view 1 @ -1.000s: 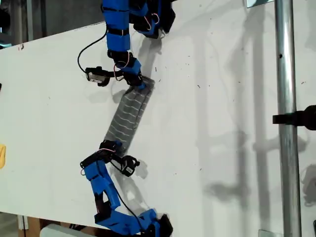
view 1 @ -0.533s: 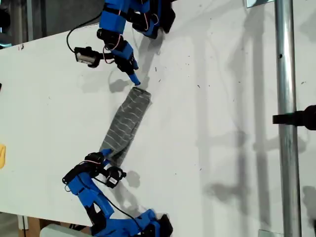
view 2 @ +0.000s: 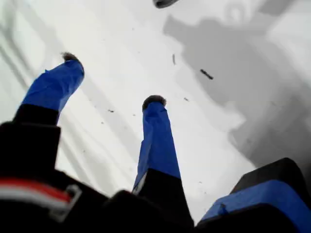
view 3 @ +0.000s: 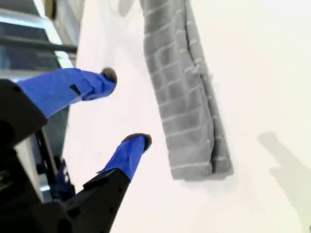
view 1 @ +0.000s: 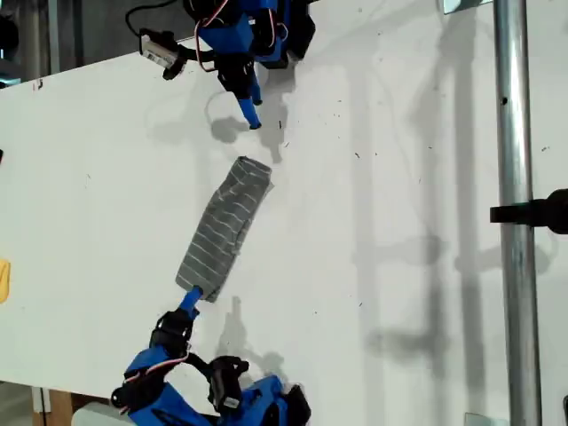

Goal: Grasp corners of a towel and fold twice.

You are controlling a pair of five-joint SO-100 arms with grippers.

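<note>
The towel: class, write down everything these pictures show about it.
The towel is soft grey cloth with thin white stripes, folded into a long narrow strip lying flat and diagonal on the white table. In the second wrist view its near end shows stacked layers. Neither gripper touches it: my second gripper is open just beside that end, and my first gripper is open over bare table.

A white table [view 1: 399, 177] with soft shadows; a metal pole [view 1: 519, 266] crosses the exterior view's right.

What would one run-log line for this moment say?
towel: folded narrow strip, flat on table | first gripper: open, empty, over bare table | second gripper: open, beside towel end, apart
</note>
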